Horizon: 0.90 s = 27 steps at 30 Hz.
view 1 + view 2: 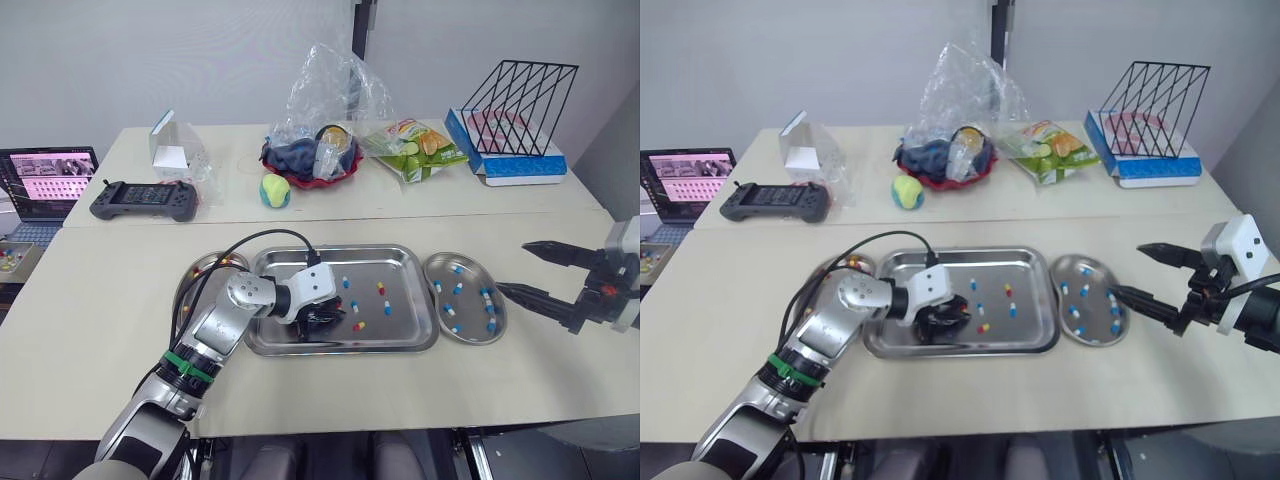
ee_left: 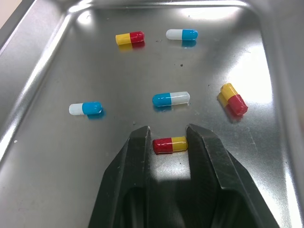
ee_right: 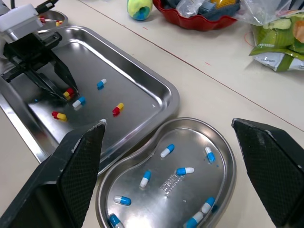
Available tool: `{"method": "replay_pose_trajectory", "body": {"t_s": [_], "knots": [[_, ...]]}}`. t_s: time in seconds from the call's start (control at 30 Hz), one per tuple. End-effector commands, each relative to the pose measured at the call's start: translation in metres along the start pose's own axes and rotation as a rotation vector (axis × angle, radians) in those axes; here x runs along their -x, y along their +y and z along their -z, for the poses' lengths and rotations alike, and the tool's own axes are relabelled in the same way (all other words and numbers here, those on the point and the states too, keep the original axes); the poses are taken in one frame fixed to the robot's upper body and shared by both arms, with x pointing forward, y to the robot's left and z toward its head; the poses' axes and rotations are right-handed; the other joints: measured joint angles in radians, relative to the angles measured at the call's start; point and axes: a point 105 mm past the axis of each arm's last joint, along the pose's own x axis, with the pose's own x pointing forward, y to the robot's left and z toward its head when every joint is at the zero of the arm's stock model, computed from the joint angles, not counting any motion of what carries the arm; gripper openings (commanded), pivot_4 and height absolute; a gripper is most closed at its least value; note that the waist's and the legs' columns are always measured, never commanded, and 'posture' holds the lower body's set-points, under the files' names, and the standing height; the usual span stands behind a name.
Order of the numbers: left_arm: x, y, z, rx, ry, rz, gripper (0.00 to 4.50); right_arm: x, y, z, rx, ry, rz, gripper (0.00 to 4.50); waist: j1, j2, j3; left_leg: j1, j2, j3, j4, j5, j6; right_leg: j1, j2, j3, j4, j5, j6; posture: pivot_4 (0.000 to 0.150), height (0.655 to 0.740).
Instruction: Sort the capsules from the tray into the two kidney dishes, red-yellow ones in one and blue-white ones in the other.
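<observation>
Step in hand: pick of one red-yellow capsule (image 2: 170,144) from the tray (image 1: 400,345).

Position: left gripper (image 2: 168,132) is down in the tray's lower-left part, left of centre in the head view. The capsule lies flat on the tray floor between the two black fingers. Jaws narrow, drawn in to the capsule's length, and both fingers look to be touching its ends. The capsule has not left the floor.

Orientation: long axis runs straight across the gap, finger to finger. The red half is against one finger and the yellow half against the other, so the hold is end to end on the rounded caps.

Judgement on doing it well: domed ends give little purchase and the capsule may squirt out sideways. Close gently with no extra squeeze. Lift straight up and confirm it is off the floor before swinging. A blue-white capsule (image 2: 171,98) lies just beyond the fingertips, so no forward slide. If it slips, re-approach across the short axis.

Destination, as judged: left kidney dish (image 1: 195,268), touching the tray's left end and partly behind the arm. It appears to hold red-yellow ones. The right kidney dish (image 1: 500,325), at the tray's right end, holds blue-white ones.

Right gripper (image 1: 512,268) hovers over the tabletop (image 1: 90,320) at the right of the frame, just beyond the right dish. Jaws wide, holding nothing, clear of the work.
</observation>
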Motion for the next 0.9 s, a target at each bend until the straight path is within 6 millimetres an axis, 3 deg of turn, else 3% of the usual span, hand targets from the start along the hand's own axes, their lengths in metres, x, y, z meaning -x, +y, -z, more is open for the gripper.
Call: {"method": "replay_pose_trajectory", "body": {"t_s": [0.03, 0.13, 0.37, 0.5, 0.63, 0.87, 0.9], "knots": [[0.004, 0.003, -0.008, -0.021, -0.012, -0.007, 0.99, 0.001, -0.003, -0.011, 0.052, -0.025, 0.011, 4.5, 0.0, 0.0, 0.0, 0.0, 0.0, 0.0, 0.0, 0.0, 0.0, 0.0, 0.0, 0.0, 0.0, 0.0, 0.0, 0.15, 0.74], [0.004, 0.003, -0.008, -0.024, -0.006, -0.004, 0.28, 0.001, -0.004, -0.011, 0.047, -0.018, 0.02, 4.5, 0.0, 0.0, 0.0, 0.0, 0.0, 0.0, 0.0, 0.0, 0.0, 0.0, 0.0, 0.0, 0.0, 0.0, 0.0, 0.15, 0.74], [0.007, 0.006, -0.012, -0.024, -0.004, -0.003, 0.26, 0.001, -0.003, -0.009, 0.032, -0.019, 0.014, 4.5, 0.0, 0.0, 0.0, 0.0, 0.0, 0.0, 0.0, 0.0, 0.0, 0.0, 0.0, 0.0, 0.0, 0.0, 0.0, 0.15, 0.74], [0.017, 0.019, -0.033, -0.009, -0.09, -0.04, 0.26, 0.0, -0.002, -0.009, 0.029, -0.022, 0.01, 4.5, 0.0, 0.0, 0.0, 0.0, 0.0, 0.0, 0.0, 0.0, 0.0, 0.0, 0.0, 0.0, 0.0, 0.0, 0.0, 0.15, 0.74], [0.05, 0.047, -0.039, 0.036, -0.101, -0.124, 0.26, -0.001, -0.003, -0.007, 0.028, -0.016, 0.002, 4.5, -0.002, 0.0, 0.0, 0.0, 0.0, 0.0, 0.001, 0.0, 0.0, 0.0, 0.0, 0.0, 0.0, 0.0, 0.0, 0.15, 0.74], [0.118, 0.079, -0.016, 0.054, -0.03, -0.267, 0.26, -0.003, -0.001, -0.008, 0.016, -0.024, -0.028, 4.5, -0.011, 0.0, 0.0, 0.0, 0.001, 0.001, 0.001, 0.0, 0.0, -0.002, 0.002, 0.002, 0.0, 0.0, 0.0, 0.15, 0.74], [0.135, 0.081, -0.007, 0.059, -0.003, -0.278, 0.26, -0.004, -0.001, -0.008, 0.013, -0.024, -0.035, 4.5, -0.011, 0.0, 0.0, 0.0, 0.001, 0.001, 0.001, 0.0, 0.0, -0.002, 0.002, 0.002, 0.0, 0.0, 0.0, 0.15, 0.74]]}}
